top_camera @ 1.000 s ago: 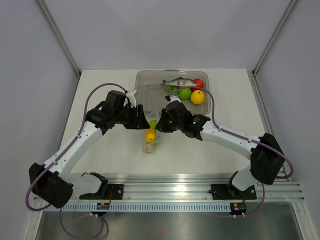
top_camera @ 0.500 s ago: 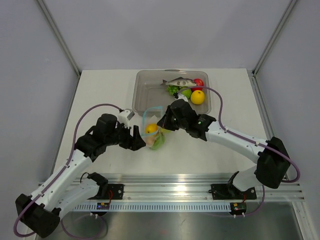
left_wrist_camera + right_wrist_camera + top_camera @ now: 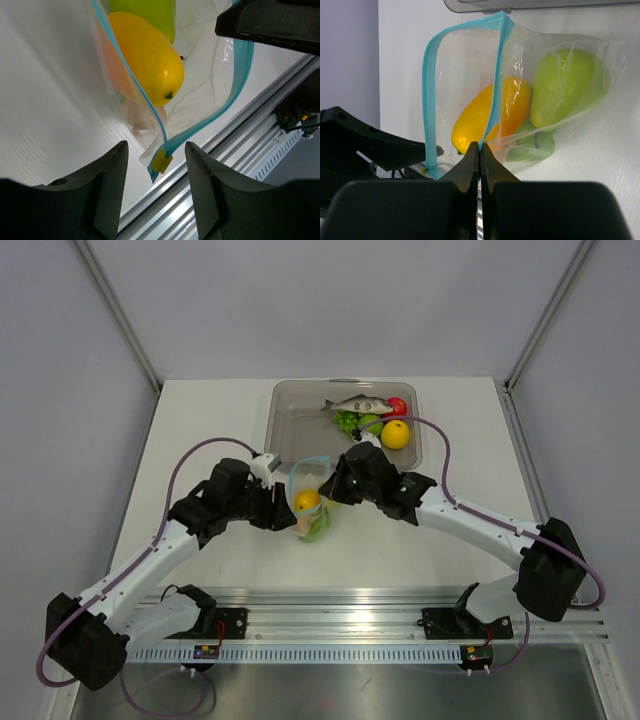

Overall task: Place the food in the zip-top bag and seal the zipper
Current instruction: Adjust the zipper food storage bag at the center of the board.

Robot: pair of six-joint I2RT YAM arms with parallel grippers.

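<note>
The zip-top bag [image 3: 310, 505] sits in the middle of the table [image 3: 200, 420], just in front of the tray's [image 3: 290, 410] near edge. A yellow mango [image 3: 145, 55] and a green pear [image 3: 562, 85] are inside it. The right gripper [image 3: 479, 147] is pinched tight on the blue zipper [image 3: 492, 85] and holds the bag up with its mouth open. The left gripper [image 3: 156, 150] has its jaws apart, one on each side of the zipper's end corner, and grips nothing. I think the step is getting hold of the mouth. Next, the left jaws need to close on that corner without pushing the floppy bag away.
</note>
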